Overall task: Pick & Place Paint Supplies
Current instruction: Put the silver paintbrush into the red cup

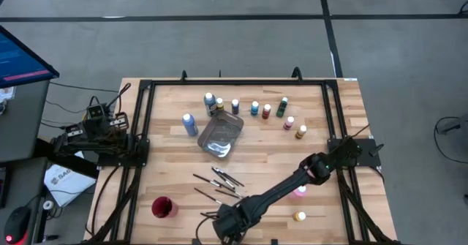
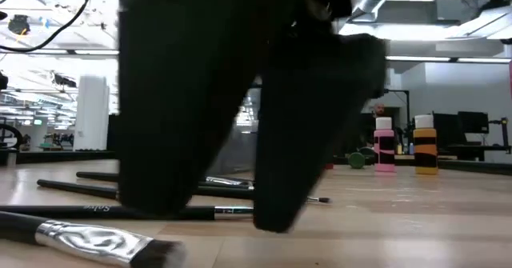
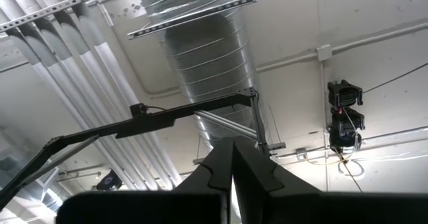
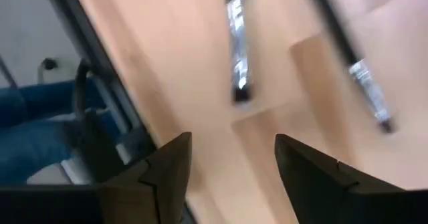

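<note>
While blurred, thin dark paintbrushes [image 1: 219, 183] apparently silver-ferruled, scattered flat.

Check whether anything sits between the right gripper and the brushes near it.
Nothing visible does. The right gripper, open and empty, is low over bare wood at the table's front edge, and the brushes lie loose just beyond it. The red cup stands off to one side.

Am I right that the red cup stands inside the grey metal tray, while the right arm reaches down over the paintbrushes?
Not quite. The high view shows the red cup on bare wood near the table's front edge, well apart from the grey metal tray. The rest holds: the right gripper, jaws open, is down by the paintbrushes.
</note>
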`<state>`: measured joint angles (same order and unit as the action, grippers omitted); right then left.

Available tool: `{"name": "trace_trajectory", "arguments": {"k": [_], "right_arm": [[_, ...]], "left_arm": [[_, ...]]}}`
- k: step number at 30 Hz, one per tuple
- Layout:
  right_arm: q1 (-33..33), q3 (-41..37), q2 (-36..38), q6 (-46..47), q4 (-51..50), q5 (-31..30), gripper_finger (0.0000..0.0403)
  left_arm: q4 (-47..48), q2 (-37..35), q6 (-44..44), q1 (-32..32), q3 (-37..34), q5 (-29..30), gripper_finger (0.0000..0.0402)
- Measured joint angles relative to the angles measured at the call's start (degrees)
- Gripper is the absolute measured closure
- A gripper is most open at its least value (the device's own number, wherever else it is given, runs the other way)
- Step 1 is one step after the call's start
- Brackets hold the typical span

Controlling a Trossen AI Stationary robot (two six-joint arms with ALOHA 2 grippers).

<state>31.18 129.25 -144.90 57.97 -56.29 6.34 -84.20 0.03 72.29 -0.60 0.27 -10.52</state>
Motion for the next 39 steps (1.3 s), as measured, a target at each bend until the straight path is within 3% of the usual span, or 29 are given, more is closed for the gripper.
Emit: {"name": "trace_trajectory", "arguments": {"k": [5,15,22,33,39], "right_arm": [[-0.30,0.09,-0.20,-3.07,-0.19,-6.09,0.0207],[1.95,0.13,0.00,-12.07,-0.72,-9.54,0.0228],[1.78,0.13,0.00,-15.80,0.77,-10.59,0.0219],[1.72,0.11,-0.76,-17.89,2.63,-11.14,0.0204],[1.79,0.13,-0.68,-18.09,2.73,-14.88,0.0210]], "left_arm": [[-0.06,0.00,0.00,0.00,0.00,-0.04,0.0399],[-0.03,-0.01,0.00,0.00,0.00,-0.04,0.0399],[-0.02,0.00,0.00,0.00,0.00,-0.03,0.0399],[-0.02,-0.01,0.00,0.00,0.00,-0.02,0.0399],[-0.02,-0.01,0.00,0.00,0.00,-0.03,0.0399]]}}
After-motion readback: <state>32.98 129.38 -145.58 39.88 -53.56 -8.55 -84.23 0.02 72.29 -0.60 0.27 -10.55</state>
